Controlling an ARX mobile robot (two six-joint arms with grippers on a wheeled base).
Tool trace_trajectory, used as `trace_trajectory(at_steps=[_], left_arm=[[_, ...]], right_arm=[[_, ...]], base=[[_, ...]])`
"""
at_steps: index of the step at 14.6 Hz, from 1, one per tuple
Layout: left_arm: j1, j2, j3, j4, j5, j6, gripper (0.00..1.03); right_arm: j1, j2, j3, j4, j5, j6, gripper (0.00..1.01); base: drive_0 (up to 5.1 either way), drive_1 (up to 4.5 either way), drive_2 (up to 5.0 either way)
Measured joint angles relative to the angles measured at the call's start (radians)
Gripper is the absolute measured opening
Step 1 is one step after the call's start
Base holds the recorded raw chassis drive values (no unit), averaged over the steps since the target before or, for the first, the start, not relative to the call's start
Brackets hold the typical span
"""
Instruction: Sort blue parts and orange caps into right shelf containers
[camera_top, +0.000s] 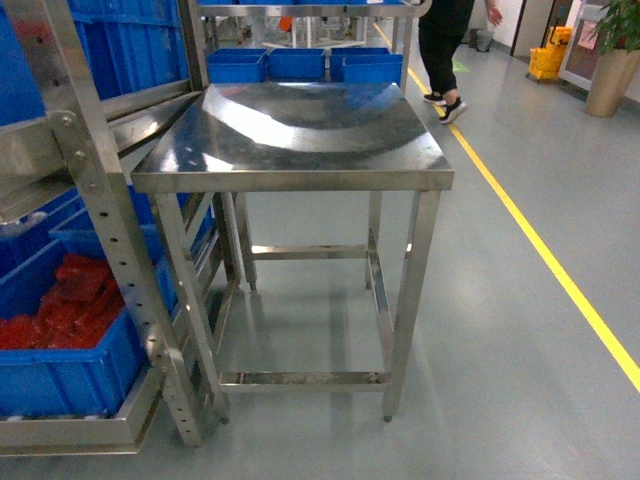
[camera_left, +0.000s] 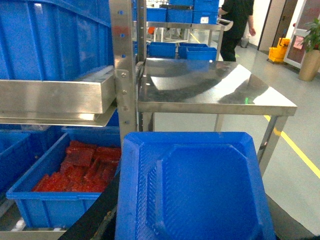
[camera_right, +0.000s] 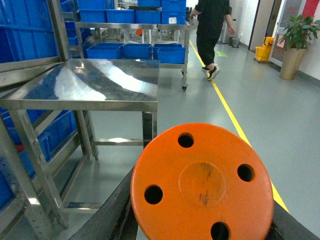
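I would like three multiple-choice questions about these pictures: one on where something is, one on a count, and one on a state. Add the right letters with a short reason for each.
1. Where does the bin of red parts sit?
A. on the steel table
B. low in the rack on the left
C. on the floor by the yellow line

2. How many holes show in the orange cap?
A. two
B. four
C. six

3. What lies on top of the steel table?
A. nothing
B. a blue tray
C. an orange cap

Answers: 1 B, the head view shows it in the bottom of the left rack. 2 B, four round holes are visible around its face. 3 A, the head view shows only bare shiny metal.
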Motion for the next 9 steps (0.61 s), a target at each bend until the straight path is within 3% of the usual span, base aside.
trace_trajectory(at_steps=[9], left_arm=[[0.000,0.000,0.000,-0.001,-0.001,0.000,0.44]], right_arm=[[0.000,0.000,0.000,-0.001,0.000,0.000,0.44]], base=[[-5.0,2.42,2.4]])
